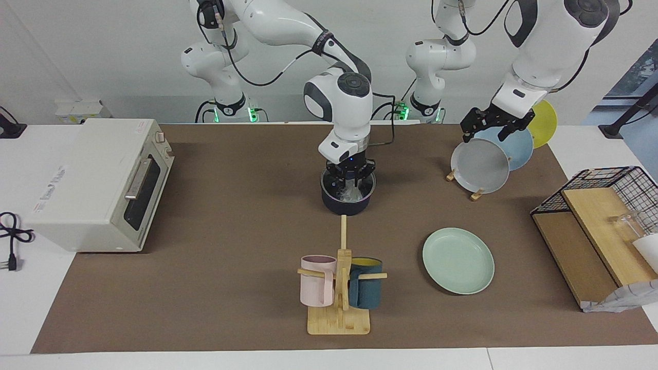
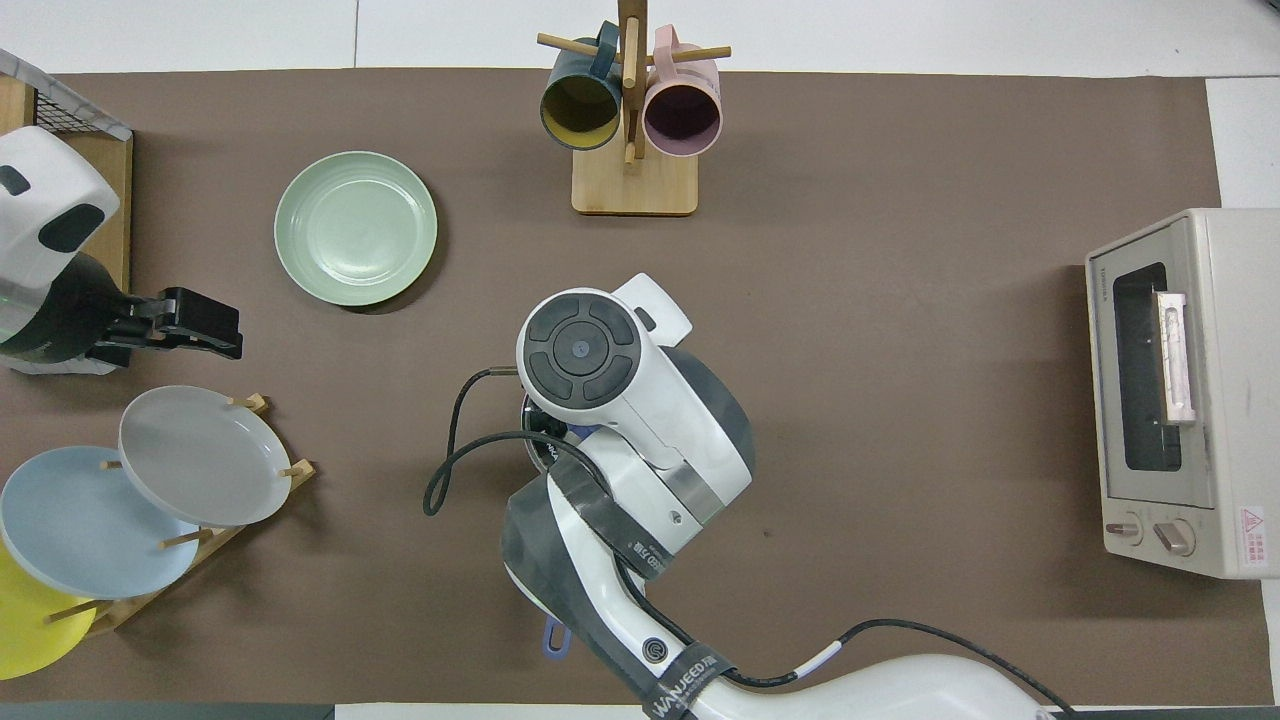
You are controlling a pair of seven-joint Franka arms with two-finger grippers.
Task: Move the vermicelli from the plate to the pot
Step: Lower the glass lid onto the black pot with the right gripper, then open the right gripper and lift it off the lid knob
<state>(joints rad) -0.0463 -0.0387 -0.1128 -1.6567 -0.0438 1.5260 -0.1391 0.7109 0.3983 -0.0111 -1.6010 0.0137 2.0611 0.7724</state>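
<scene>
The dark navy pot [image 1: 347,199] stands mid-table with the whitish vermicelli [image 1: 352,193] lying inside it. My right gripper [image 1: 350,178] hangs just over the pot's mouth, fingertips still a little apart, and I see nothing held in them. In the overhead view the right arm hides most of the pot [image 2: 530,445], and the right gripper and vermicelli are hidden. The mint-green plate [image 1: 458,260] [image 2: 355,227] lies bare toward the left arm's end, farther from the robots than the pot. My left gripper [image 1: 486,131] [image 2: 222,335] waits open in the air over the upright plates.
A toaster oven [image 1: 97,180] sits at the right arm's end. A wooden mug stand [image 1: 339,288] with a pink and a teal mug stands farther out than the pot. A rack with grey, blue and yellow plates [image 1: 480,164] and a wire basket [image 1: 599,190] are at the left arm's end.
</scene>
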